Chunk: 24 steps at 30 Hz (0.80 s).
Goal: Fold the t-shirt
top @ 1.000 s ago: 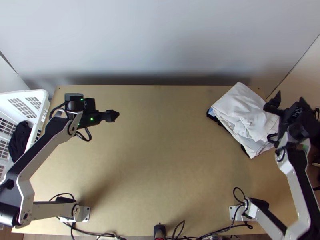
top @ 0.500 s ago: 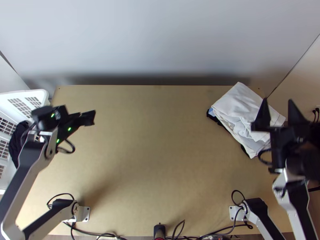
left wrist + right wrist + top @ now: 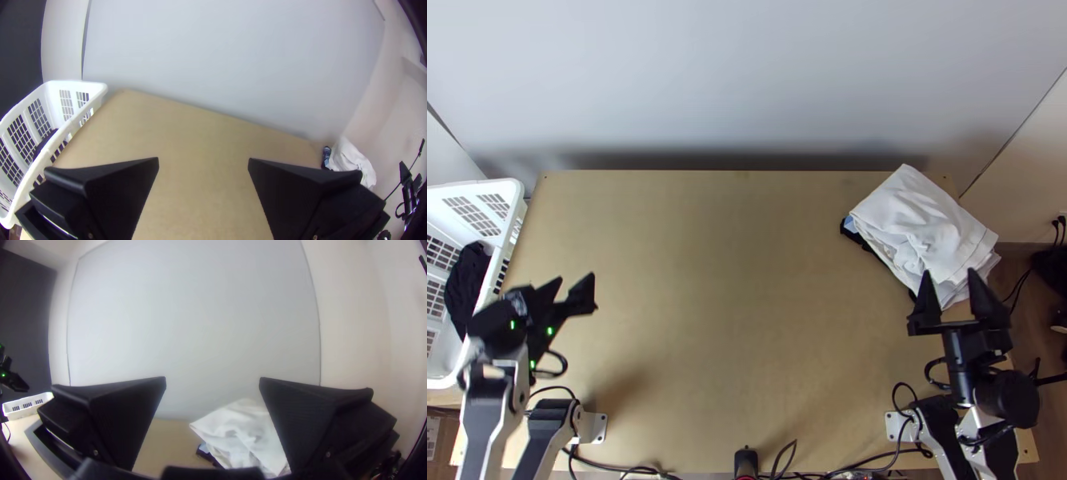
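Observation:
White cloth (image 3: 927, 228) lies folded and somewhat rumpled at the table's far right, on top of darker cloth that peeks out at its left side. My left gripper (image 3: 571, 286) stands open over the table's left edge, far from the cloth. My right gripper (image 3: 951, 290) is open at the cloth's near end, holding nothing. In the left wrist view, wide space separates the fingers of the left gripper (image 3: 203, 162), and the white cloth (image 3: 351, 160) is far off. In the right wrist view, the cloth (image 3: 242, 431) appears beyond the open right gripper (image 3: 212, 382).
A white laundry basket (image 3: 511, 196) with dark cloth (image 3: 465, 284) inside stands at the left edge. Bare wooden table (image 3: 739, 296) stretches between the arms. Cables and a small black device (image 3: 746, 462) lie along the near edge, and a wall stands behind.
Both arms have drawn back toward the near edge. The right gripper has moved off the cloth's right side, down the picture, and the left gripper has shifted left and nearer. The cloth lies as before.

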{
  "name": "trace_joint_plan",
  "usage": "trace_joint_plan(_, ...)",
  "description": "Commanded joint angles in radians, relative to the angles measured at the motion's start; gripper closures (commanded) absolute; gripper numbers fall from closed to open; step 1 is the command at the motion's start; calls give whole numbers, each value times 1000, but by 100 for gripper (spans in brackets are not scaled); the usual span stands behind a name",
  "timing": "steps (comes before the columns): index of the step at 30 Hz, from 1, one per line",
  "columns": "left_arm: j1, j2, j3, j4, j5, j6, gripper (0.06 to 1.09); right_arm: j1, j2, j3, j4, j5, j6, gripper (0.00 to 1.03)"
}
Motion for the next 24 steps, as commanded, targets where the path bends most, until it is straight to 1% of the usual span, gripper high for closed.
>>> trace_joint_plan(1, 5, -320, -193, -42, -12, 22, 11, -7, -82, -104, -74, 4, 71, 5)
trace_joint_plan(7, 7, -413, -277, -48, -41, 39, 11, -7, -82, -170, -81, 4, 154, 5)
trace_joint_plan(11, 7, -401, -279, -41, -47, 37, 11, 2, -82, -216, -97, 3, 214, 5)
trace_joint_plan(13, 7, -389, -279, -41, -47, 37, 11, 16, -80, -217, -170, 1, 247, 5)
trace_joint_plan(15, 7, -398, -279, -39, -47, 39, 11, 23, -80, -219, -190, 1, 293, 5)
trace_joint_plan(17, 7, -426, -279, -39, -47, 39, 11, 8, -80, -221, -210, 3, 296, 5)
trace_joint_plan(19, 7, -427, -279, -38, -47, 40, 11, -18, -79, -222, -276, 4, 293, 5)
trace_joint_plan(24, -3, -427, -279, -34, -47, 43, 11, -26, -77, -224, -282, 6, 303, 5)
